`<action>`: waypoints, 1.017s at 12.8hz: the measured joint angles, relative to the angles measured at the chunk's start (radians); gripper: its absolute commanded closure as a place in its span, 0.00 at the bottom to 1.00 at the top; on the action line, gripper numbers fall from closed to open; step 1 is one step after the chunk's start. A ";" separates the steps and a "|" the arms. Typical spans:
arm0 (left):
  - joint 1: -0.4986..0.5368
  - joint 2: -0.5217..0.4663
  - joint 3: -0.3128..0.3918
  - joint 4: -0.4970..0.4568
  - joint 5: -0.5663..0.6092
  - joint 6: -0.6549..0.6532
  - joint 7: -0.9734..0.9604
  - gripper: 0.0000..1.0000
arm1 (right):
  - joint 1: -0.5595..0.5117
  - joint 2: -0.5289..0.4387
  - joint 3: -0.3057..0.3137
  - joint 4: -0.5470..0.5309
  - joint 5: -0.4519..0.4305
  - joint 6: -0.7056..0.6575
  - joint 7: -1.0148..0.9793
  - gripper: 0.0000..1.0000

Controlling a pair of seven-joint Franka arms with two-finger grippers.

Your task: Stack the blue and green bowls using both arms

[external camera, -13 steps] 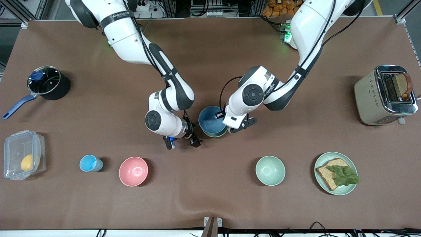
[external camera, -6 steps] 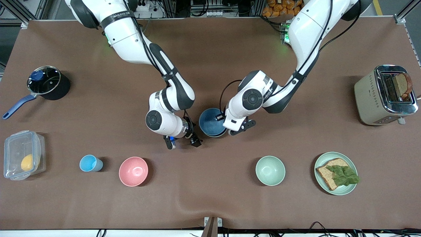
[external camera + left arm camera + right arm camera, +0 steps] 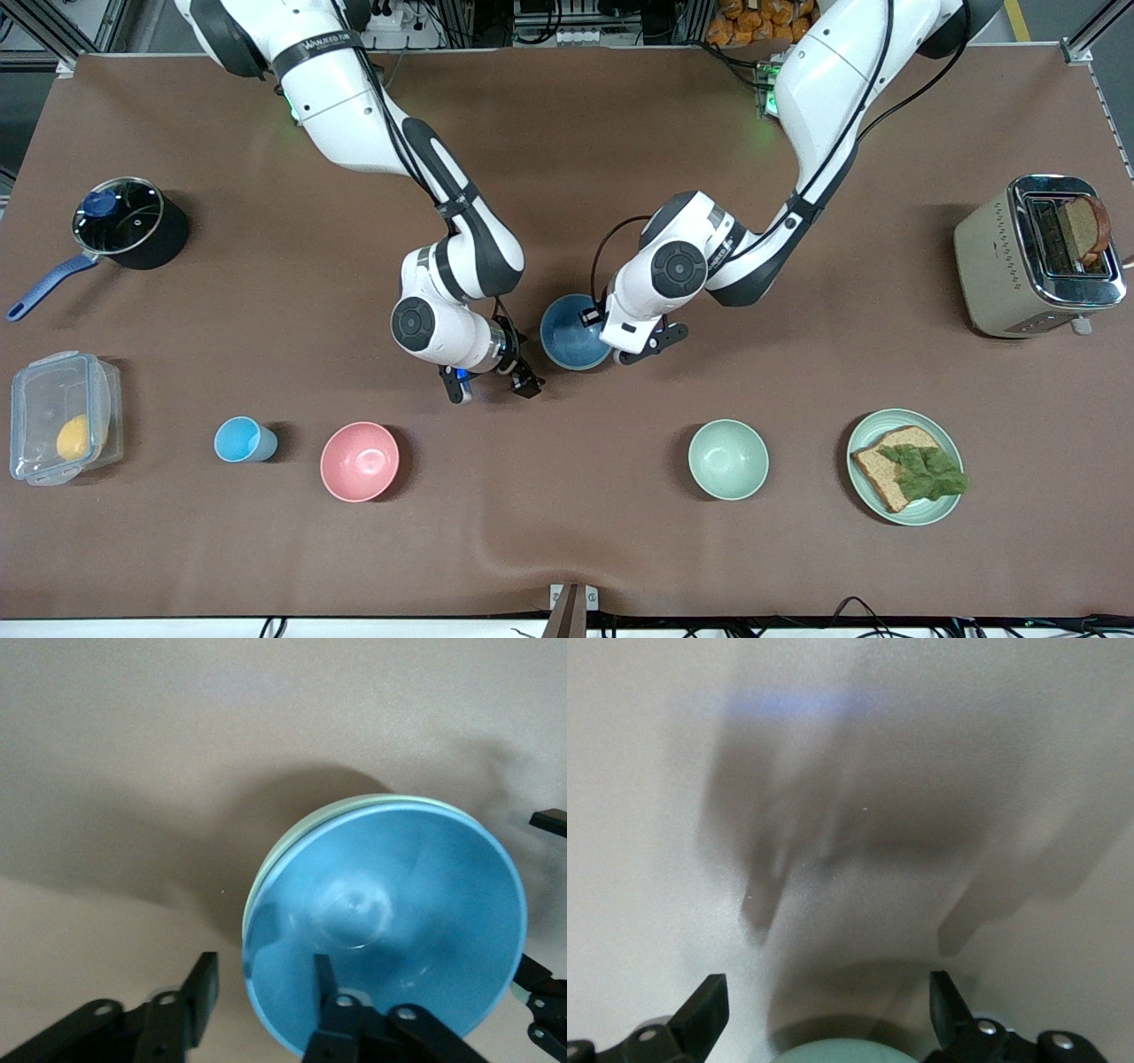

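The blue bowl (image 3: 569, 332) sits nested inside the green bowl near the table's middle. In the left wrist view the blue bowl (image 3: 390, 921) fills the green bowl (image 3: 354, 804), which shows only as a thin rim. My left gripper (image 3: 611, 341) is over the stack's edge toward the left arm's end. It (image 3: 263, 983) is open, one finger inside the blue bowl and one outside, neither touching the rim. My right gripper (image 3: 492, 385) is open and empty beside the stack, toward the right arm's end. In the right wrist view it (image 3: 826, 1003) frames a sliver of the green bowl (image 3: 850, 1052).
Nearer the front camera stand a pink bowl (image 3: 359, 461), a small blue cup (image 3: 241, 439), a paler mint bowl (image 3: 728, 459) and a plate (image 3: 864, 427) with bread and lettuce. A toaster (image 3: 1036, 257), a pot (image 3: 124, 221) and a clear box (image 3: 62, 416) sit at the table's ends.
The left gripper has lowered the blue bowl down into the green bowl, whose rim no longer shows in the front view. The right arm has not moved.
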 measured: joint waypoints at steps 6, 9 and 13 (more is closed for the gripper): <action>0.062 -0.115 0.004 0.047 0.005 -0.060 0.003 0.00 | -0.004 -0.001 -0.009 0.021 -0.001 0.005 -0.044 0.00; 0.150 -0.277 0.005 0.051 0.013 -0.192 0.094 0.00 | -0.004 -0.025 -0.049 0.043 -0.007 -0.050 -0.104 0.00; 0.297 -0.469 0.010 0.052 0.015 -0.377 0.348 0.00 | -0.020 -0.123 -0.190 0.055 -0.008 -0.272 -0.297 0.00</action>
